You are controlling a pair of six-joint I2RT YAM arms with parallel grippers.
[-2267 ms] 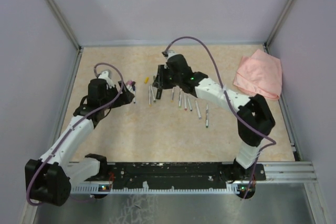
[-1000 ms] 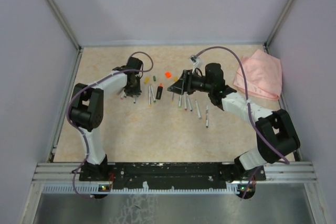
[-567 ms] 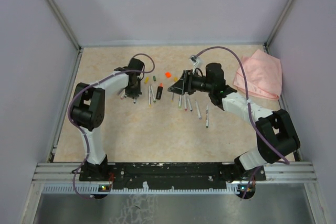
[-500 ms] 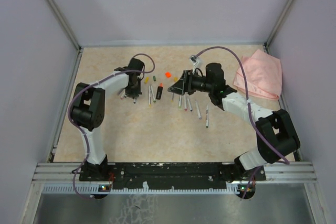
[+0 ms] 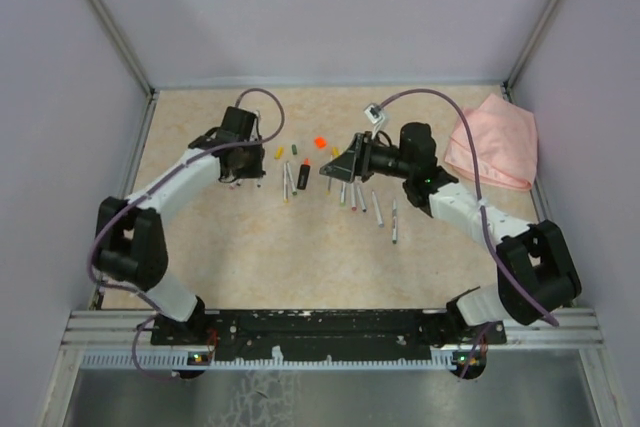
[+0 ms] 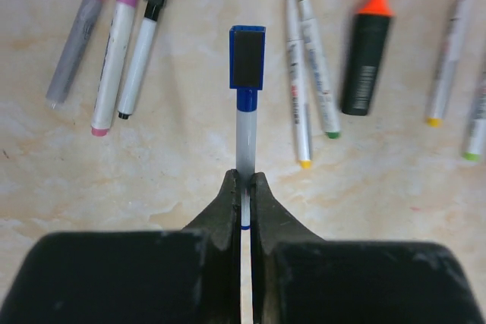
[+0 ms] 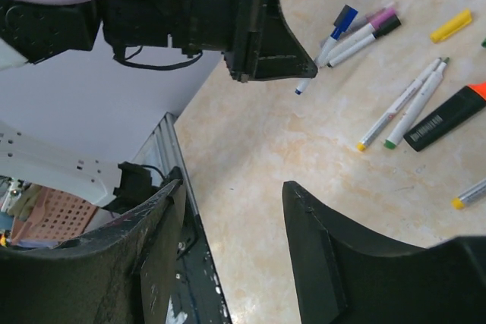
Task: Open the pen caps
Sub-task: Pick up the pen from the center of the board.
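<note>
My left gripper (image 6: 244,178) is shut on the white barrel of a pen with a blue cap (image 6: 247,55); the cap points away from the fingers and is still on. From above, this gripper (image 5: 243,159) sits at the left end of the row of pens. The right wrist view shows it holding the same blue cap (image 7: 345,14) out over the table. My right gripper (image 7: 234,187) is open with nothing between its fingers, hovering near the black highlighter (image 5: 303,173). Purple, pink and black capped pens (image 6: 121,43) lie to the left.
A black highlighter with an orange tip (image 6: 367,51) and several thin white pens (image 5: 360,195) lie on the beige table. Loose yellow (image 5: 279,153), green (image 5: 295,150) and orange (image 5: 320,141) caps lie behind them. A pink cloth (image 5: 492,142) lies at the back right.
My left gripper has shut on the blue-capped pen, after moving down and slightly right, and the left arm's elbow has swung outward and toward me. My right gripper has moved up and to the right and opened wider.
</note>
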